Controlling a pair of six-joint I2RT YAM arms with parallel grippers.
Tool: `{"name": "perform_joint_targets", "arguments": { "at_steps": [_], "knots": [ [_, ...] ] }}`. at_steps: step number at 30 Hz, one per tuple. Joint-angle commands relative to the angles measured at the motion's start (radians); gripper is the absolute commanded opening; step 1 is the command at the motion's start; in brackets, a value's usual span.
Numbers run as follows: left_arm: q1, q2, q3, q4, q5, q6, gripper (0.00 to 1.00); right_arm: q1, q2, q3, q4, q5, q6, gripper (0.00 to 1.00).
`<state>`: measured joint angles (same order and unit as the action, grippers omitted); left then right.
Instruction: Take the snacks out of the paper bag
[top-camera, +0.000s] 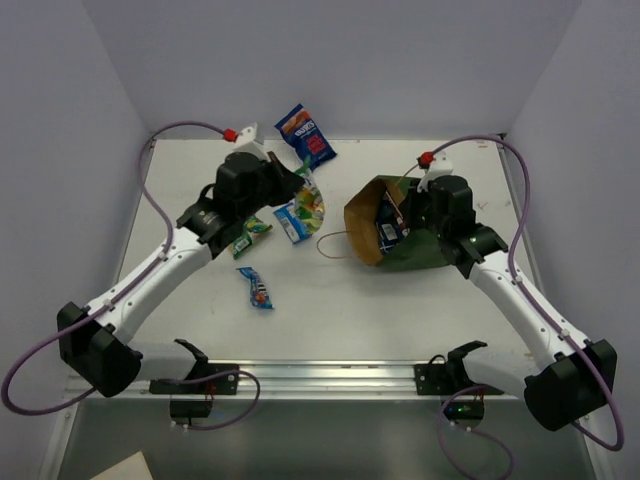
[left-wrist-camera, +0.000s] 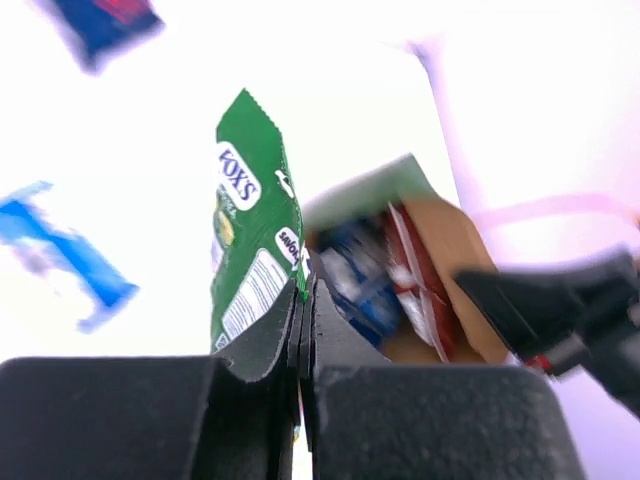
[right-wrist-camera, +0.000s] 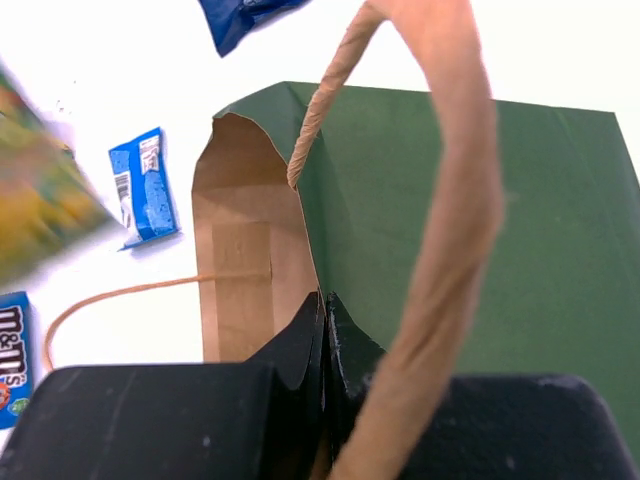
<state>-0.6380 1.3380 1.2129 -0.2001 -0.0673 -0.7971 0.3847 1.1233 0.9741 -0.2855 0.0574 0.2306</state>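
The dark green paper bag (top-camera: 415, 252) lies on its side at centre right, its brown mouth facing left. My right gripper (right-wrist-camera: 325, 300) is shut on the bag's upper rim (top-camera: 408, 218), beside a tan handle (right-wrist-camera: 450, 200). A blue snack (top-camera: 388, 228) and a red one (left-wrist-camera: 420, 280) show inside the bag (left-wrist-camera: 440, 225). My left gripper (left-wrist-camera: 303, 295) is shut on the corner of a green Fox's packet (left-wrist-camera: 250, 230), which it holds just left of the bag's mouth (top-camera: 310, 200).
Loose snacks lie on the table: a dark blue packet (top-camera: 305, 132) at the back, a blue-white one (top-camera: 292, 222), a yellow-green one (top-camera: 250, 235) and a small blue M&M's packet (top-camera: 256, 288). The bag's other handle loop (top-camera: 330, 245) rests flat on the table.
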Motion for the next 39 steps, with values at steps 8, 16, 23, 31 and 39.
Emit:
{"name": "perform_joint_targets", "arguments": {
  "at_steps": [8,16,23,31,39],
  "knots": [
    [0.149,-0.074,0.096,-0.26,-0.033,0.22,0.0,-0.009,-0.056,-0.041,0.025,0.074,0.035,0.0],
    [0.146,0.046,-0.008,-0.052,0.25,0.072,0.0,-0.029,-0.118,-0.09,0.025,0.116,0.049,0.0],
    [0.143,0.038,-0.422,0.277,0.376,-0.114,0.29,-0.03,-0.137,-0.091,0.02,0.087,0.035,0.0],
    [0.123,0.035,-0.342,0.101,0.24,-0.025,0.85,-0.032,-0.125,-0.057,-0.003,0.024,0.006,0.0],
    [-0.077,0.208,0.054,0.013,0.093,-0.002,0.83,-0.029,-0.112,-0.023,-0.012,-0.005,0.006,0.0]
  ]
}}
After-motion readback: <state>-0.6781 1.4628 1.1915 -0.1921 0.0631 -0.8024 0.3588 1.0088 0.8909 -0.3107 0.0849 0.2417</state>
